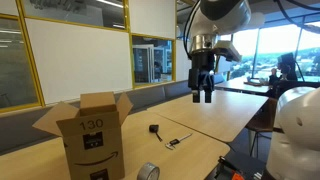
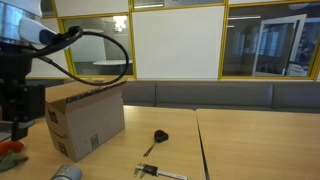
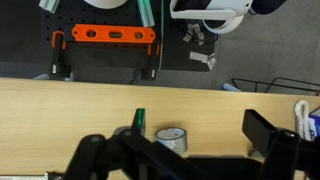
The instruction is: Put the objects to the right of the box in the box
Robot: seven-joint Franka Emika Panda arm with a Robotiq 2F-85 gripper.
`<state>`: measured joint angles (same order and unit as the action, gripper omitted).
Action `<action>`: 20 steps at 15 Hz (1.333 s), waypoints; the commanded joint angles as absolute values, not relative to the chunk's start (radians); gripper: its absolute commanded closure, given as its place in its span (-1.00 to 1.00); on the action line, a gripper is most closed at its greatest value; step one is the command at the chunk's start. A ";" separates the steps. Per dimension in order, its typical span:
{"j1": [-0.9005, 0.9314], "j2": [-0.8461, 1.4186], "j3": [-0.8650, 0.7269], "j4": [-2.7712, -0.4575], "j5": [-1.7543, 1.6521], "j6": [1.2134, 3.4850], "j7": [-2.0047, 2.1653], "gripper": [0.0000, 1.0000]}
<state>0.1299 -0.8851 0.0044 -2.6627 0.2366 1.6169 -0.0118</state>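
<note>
The brown cardboard box (image 1: 95,135) (image 2: 85,120) stands on the wooden table with its flaps up, a smile-arrow logo and "130" on its side. Beside it lie a tiny black piece (image 1: 154,128) (image 2: 160,136), a thin silver stick-like gadget (image 1: 175,141) (image 2: 160,172) and a grey tape roll (image 1: 148,172) (image 2: 67,173) (image 3: 171,139). My gripper (image 1: 203,95) (image 3: 180,150) hangs open and empty, high above the table and away from the items. In the wrist view the tape roll shows below, between the spread fingers (image 3: 265,130).
A second table (image 1: 215,110) adjoins at a seam. A bench (image 2: 230,95) runs along the glass wall. Past the table edge in the wrist view lie an orange tool (image 3: 105,34) and a white object (image 3: 210,10). A red item (image 2: 10,150) sits near the box.
</note>
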 commanded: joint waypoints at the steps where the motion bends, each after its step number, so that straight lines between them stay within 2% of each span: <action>1: 0.110 -0.885 0.019 -2.660 0.246 1.612 -0.024 -1.00; 9: 0.106 -0.885 0.021 -2.662 0.242 1.619 -0.022 -1.00; 12: 0.068 -0.861 0.031 -2.672 0.245 1.689 0.021 -1.00; 20: -0.012 -0.616 0.058 -2.624 0.166 2.082 0.092 -1.00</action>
